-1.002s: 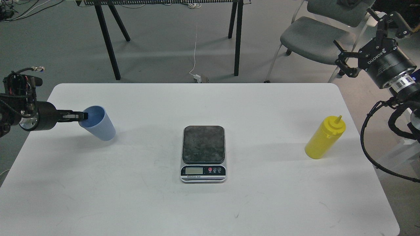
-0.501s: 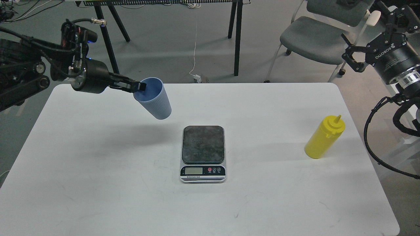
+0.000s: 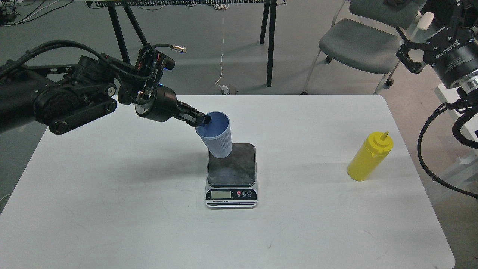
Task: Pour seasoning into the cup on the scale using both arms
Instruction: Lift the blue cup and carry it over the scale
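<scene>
The light-blue ribbed cup hangs tilted over the back left corner of the scale, which lies at the table's middle with a dark plate and a small display in front. My left gripper is shut on the cup's near rim, one finger inside it. I cannot tell whether the cup's base touches the plate. The yellow squeeze bottle stands upright near the table's right edge. My right gripper is open and empty, raised off the table's far right corner, well above and behind the bottle.
The white table carries only the scale and the bottle. A grey chair stands behind the right corner, close to my right gripper. Black trestle legs stand on the floor behind the table.
My left arm has lifted the cup from the table's left side and carried it right, over the scale. My right gripper has drifted a little up and to the right. The bottle has not moved.
</scene>
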You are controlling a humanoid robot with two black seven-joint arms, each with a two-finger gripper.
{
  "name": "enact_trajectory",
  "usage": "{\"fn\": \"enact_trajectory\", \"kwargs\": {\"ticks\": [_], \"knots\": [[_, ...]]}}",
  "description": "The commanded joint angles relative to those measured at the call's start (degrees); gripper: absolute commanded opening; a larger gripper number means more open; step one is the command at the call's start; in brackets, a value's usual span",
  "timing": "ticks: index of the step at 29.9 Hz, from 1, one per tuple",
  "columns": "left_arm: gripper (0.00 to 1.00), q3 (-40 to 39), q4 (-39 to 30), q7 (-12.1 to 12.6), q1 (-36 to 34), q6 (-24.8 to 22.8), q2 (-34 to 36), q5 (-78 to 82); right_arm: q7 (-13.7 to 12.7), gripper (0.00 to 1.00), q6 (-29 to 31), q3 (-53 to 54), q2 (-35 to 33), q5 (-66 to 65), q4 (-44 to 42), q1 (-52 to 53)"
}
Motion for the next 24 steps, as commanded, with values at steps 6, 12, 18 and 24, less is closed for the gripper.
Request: {"fn": "enact_trajectory", "kwargs": {"ticks": [6,12,18,24], "knots": [[0.01,-0.7,1.3,0.0,0.7,0.0,-1.8,-0.7,0.1,0.98,0.0,0.0,0.5,0.0,0.0,0.0],[0.01,-0.9,2.2,0.0,1.7,0.0,-3.1,-0.8,0.1,0.98,0.0,0.0,1.4,-0.1,0.0,0.1],[0.01,-1.0,4.8,0.0,2.9,0.0,-5.5,-0.9,0.1,0.98,0.0,-0.1,1.4,-0.1,0.0,0.1],[0.02,-1.1,7.8,0.0,3.1,0.0,-7.7,-1.6,0.1,0.98,0.0,0.0,1.2,0.0,0.2,0.0]]}}
